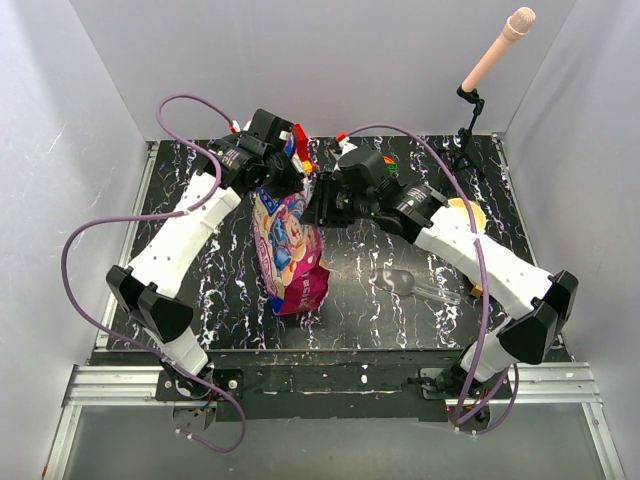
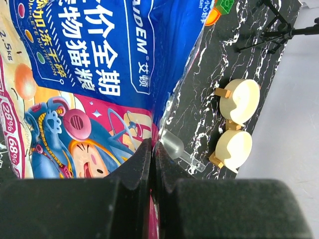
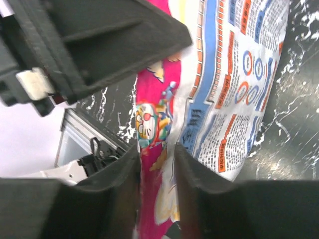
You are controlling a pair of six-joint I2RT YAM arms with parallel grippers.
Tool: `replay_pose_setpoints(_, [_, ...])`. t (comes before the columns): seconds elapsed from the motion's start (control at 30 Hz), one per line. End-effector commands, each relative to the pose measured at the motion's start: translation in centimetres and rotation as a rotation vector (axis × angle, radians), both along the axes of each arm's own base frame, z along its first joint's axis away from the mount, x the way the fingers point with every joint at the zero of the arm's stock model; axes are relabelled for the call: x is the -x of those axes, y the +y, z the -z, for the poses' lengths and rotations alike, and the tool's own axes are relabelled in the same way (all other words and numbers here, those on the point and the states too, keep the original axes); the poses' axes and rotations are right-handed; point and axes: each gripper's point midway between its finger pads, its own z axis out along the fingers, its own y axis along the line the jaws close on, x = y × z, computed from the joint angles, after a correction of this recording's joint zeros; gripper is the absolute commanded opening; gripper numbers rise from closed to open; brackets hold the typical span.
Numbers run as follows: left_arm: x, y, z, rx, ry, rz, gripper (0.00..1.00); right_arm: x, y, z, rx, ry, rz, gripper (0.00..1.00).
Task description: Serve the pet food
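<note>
Shiny pink-and-blue food bag [image 1: 290, 250] on black bench [image 1: 360, 310], left tool [image 2: 153, 147] tight on its edge, right tool [image 3: 155, 154] apart around it.

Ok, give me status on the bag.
Left hand shut on bag edge. Right hand astride the bag, grip unclear. Food not in sight. Scoop lies beside it, untouched.

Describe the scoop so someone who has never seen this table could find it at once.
On the black marbled table, look right of the bright pet food bag. The scoop lies flat, not touching the bag; it is the only see-through thing, with a long handle.
</note>
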Motion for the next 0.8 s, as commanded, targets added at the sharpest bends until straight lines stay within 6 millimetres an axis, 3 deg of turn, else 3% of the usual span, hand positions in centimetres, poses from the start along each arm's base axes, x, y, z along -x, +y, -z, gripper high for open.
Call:
replay_pose_setpoints(0.0, [-0.2, -1.0, -11.3, 0.217, -0.324, 0.040, 0.00, -0.4, -1.7, -0.7, 0.019, -0.085, 0.029, 0.20])
replay_pose_setpoints(0.07, [0.5, 0.4, -11.9, 0.161, -0.361, 0.040, 0.26, -0.3, -1.4, -0.4, 0.022, -0.083, -0.004, 0.01])
replay_pose_setpoints(0.1, [0.9, 1.4, -12.5, 0.127, -0.383, 0.033, 0.42, 0.2, -1.0, -0.5, 0.009, -0.071, -0.048, 0.01])
replay_pose_setpoints(0.17, [1.7, 3.2, -12.7, 0.040, -0.409, 0.039, 0.62, 0.5, -0.5, -1.0, -0.010, -0.082, -0.102, 0.01])
replay_pose_setpoints(0.23, [2.9, 5.0, -12.6, -0.020, -0.410, 0.032, 0.75, 1.1, -0.3, -1.5, -0.044, -0.078, -0.153, 0.01])
replay_pose_setpoints(0.37, [4.7, 5.7, -11.3, -0.022, -0.358, 0.046, 0.72, 2.0, -0.1, -2.5, -0.115, -0.080, -0.213, 0.01])
replay_pose_setpoints(0.47, [5.3, 5.2, -10.7, 0.038, -0.350, 0.052, 0.53, 2.2, 0.0, -3.0, -0.132, -0.077, -0.230, 0.01])
replay_pose_setpoints(0.57, [4.7, 4.5, -10.3, 0.072, -0.338, 0.041, 0.46, 2.4, 0.3, -3.1, -0.134, -0.067, -0.252, 0.01])
replay_pose_setpoints(0.77, [3.4, 1.9, -9.2, 0.089, -0.247, 0.099, 0.47, 2.4, 0.3, -3.0, -0.122, -0.060, -0.256, 0.01])
